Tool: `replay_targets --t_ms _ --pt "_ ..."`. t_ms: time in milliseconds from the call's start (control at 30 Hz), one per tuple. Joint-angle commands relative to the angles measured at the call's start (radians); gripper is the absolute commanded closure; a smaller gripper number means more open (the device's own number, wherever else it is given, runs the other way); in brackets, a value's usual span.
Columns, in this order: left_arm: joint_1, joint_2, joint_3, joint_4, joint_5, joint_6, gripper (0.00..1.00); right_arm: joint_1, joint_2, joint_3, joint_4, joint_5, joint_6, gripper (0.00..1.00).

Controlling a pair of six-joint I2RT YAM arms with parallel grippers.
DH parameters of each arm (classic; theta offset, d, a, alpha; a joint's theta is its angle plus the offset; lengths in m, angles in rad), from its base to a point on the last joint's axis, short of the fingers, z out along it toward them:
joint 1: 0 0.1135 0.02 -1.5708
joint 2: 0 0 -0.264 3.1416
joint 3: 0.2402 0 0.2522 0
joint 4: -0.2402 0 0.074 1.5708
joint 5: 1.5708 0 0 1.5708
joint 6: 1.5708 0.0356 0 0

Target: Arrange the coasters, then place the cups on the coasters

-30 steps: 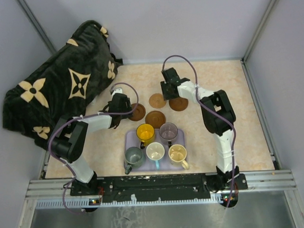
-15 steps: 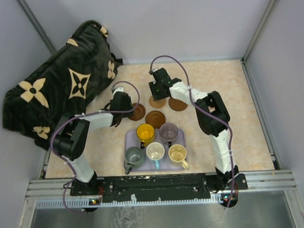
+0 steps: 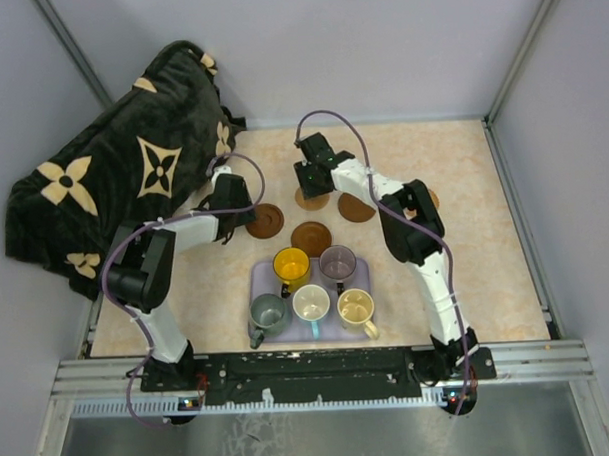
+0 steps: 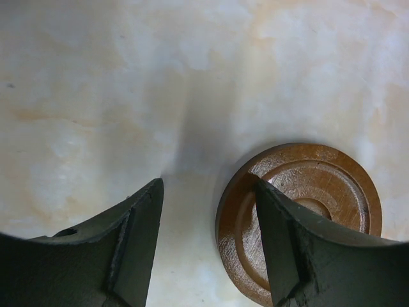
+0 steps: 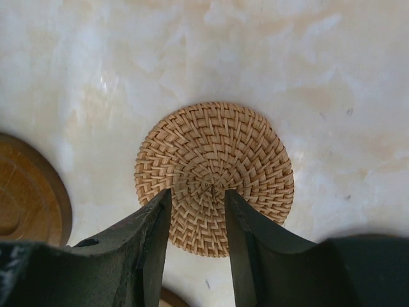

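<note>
Five coasters show in the top view. A dark brown one (image 3: 265, 221) lies just right of my left gripper (image 3: 228, 198). Two more brown coasters (image 3: 311, 238) (image 3: 357, 208) lie mid-table. A tan woven one (image 3: 314, 200) lies partly under my right gripper (image 3: 311, 176). The left wrist view has my left gripper (image 4: 208, 185) open over bare table, its right finger overlapping the dark coaster (image 4: 307, 204). My right gripper (image 5: 197, 192) hovers part-open above the flat woven coaster (image 5: 214, 160), holding nothing. Several cups, among them yellow (image 3: 291, 263), purple-grey (image 3: 338, 260) and grey-green (image 3: 268, 312), stand on the lavender tray (image 3: 258, 280).
A dark blanket with tan flower shapes (image 3: 123, 174) is heaped at the back left, close behind my left arm. Grey walls close in the table. A brown coaster's edge (image 5: 25, 192) shows left of my right gripper.
My left gripper has drawn back and left, still at the dark brown coaster, and narrowed a little. My right gripper has swung left to sit over the tan woven coaster.
</note>
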Motion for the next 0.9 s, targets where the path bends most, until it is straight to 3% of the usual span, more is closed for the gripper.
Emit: replay_targets --t_ms 0,233,367,867 --pt "0.054 0.035 0.008 -0.084 0.031 -0.023 0.34 -0.046 0.141 0.116 -0.094 0.005 0.043 0.6" --pt "0.086 0.04 0.015 -0.078 0.06 -0.024 0.34 -0.139 0.247 0.273 -0.168 0.048 0.077 0.6" --pt "0.086 0.054 0.017 -0.075 0.067 -0.021 0.34 -0.197 0.246 0.267 -0.182 0.085 0.096 0.6" --pt "0.091 0.076 0.054 -0.077 0.09 -0.017 0.34 -0.359 -0.033 -0.27 -0.007 0.129 0.143 0.61"
